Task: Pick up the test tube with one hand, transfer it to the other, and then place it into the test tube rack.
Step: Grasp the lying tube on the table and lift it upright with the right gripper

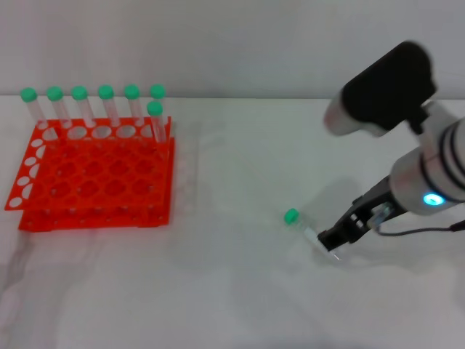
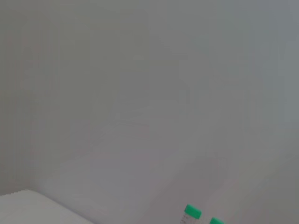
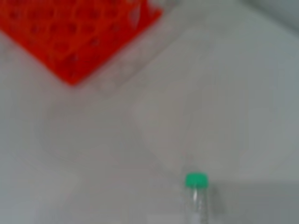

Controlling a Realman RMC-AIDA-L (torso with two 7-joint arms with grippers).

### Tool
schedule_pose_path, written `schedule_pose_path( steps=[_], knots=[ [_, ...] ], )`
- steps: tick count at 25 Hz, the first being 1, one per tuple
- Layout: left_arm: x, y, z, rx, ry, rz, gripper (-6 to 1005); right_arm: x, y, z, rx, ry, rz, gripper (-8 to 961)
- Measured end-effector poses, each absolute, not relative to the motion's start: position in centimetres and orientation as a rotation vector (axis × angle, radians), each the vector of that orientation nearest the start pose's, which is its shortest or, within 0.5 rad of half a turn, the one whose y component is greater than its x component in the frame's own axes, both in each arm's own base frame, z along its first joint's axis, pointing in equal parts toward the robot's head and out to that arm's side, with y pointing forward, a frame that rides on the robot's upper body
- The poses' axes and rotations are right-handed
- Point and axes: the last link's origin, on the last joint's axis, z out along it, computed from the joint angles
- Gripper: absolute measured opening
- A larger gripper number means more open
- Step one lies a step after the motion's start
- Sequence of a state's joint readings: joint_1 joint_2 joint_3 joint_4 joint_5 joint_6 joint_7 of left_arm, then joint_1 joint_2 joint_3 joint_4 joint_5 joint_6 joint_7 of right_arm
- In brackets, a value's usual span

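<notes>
A pale white bench [image 1: 232, 291] fills the room's foreground, meeting a plain grey-white wall at the far edge. On the far left stands the test tube rack [image 1: 94, 178], bright orange-red, with a row of green-capped tubes [image 1: 105, 105] upright along its far side and one more just in front of that row at its right end.

Over on the right, the right gripper [image 1: 334, 243] is raised over the bench, its arm showing a blue glowing ring [image 1: 434, 199]. Its jaws are open above the clear pointed end of the test tube [image 1: 301, 225], though the tip is hard to make out there. The tube lies flat on the bench, well apart from the rack, green cap pointing toward the rack.

The right wrist view shows the tube's cap and clear body close up with a corner of the rack beyond. The left wrist view catches mostly blank wall and two green caps [image 2: 192, 211] at its edge; the left gripper appears in none of the views
</notes>
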State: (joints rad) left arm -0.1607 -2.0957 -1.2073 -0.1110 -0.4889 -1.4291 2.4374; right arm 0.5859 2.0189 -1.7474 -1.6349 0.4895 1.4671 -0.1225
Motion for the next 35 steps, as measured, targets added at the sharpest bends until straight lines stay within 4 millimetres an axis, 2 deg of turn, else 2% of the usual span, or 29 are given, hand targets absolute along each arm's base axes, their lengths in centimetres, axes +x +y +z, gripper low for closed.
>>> schedule_pose_path(
  steps=[5,9,21,28,31,35],
  knots=[
    [-38.0,23.0,1.2,-1.31,-0.909,-1.076,862,11.8,34.4,-5.0,-2.453,0.848,-0.571,692],
    [-38.0,23.0,1.4,-1.308,-0.907,-1.075,859,12.1,34.9,-6.4,-2.43,0.855,-0.655,684],
    [-38.1,23.2,1.6,-1.301,-0.902,-1.074,852,12.8,35.6,-7.3,-2.426,0.916,-0.677,649],
    [-38.1,23.2,1.6,-1.3,-0.902,-1.074,848,12.7,35.9,-7.8,-2.43,0.89,-0.684,613],
    [-38.1,23.2,1.6,-1.299,-0.902,-1.074,846,12.8,36.0,-7.9,-2.424,0.895,-0.695,487],
    [-38.1,23.2,1.6,-1.298,-0.902,-1.075,844,13.1,36.2,-8.0,-2.419,0.91,-0.707,446]
  ],
)
